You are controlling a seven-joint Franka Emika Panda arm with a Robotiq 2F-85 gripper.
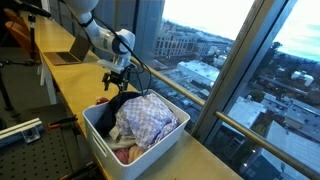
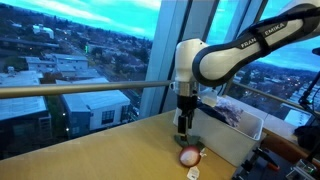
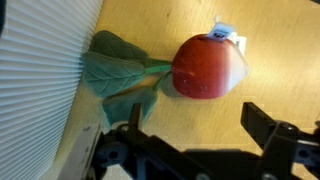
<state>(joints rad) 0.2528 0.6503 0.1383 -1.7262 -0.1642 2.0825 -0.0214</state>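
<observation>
The toy radish (image 3: 208, 68) lies on the wooden worktop (image 3: 150, 25), its green leaves (image 3: 115, 75) pointing toward the white bin (image 2: 235, 135), which stands just right of it in an exterior view. The gripper (image 3: 195, 120) hangs above the radish, spread wide and holding nothing. This looks like the approach to a pick, though how squarely it is lined up is hard to tell. The next move calls for centring on the red body, lowering, then closing.

In an exterior view, the gripper (image 1: 118, 80) hangs over the counter (image 1: 62, 85), just beside the bin (image 1: 103, 143), at the bin's 11 o'clock. The bin is full of clothes: a checked cloth (image 1: 147, 121) lies on top, with a dark cloth (image 1: 121, 102) at its 10 o'clock. A laptop (image 1: 68, 54) stands at 10 o'clock from the gripper, well apart.
</observation>
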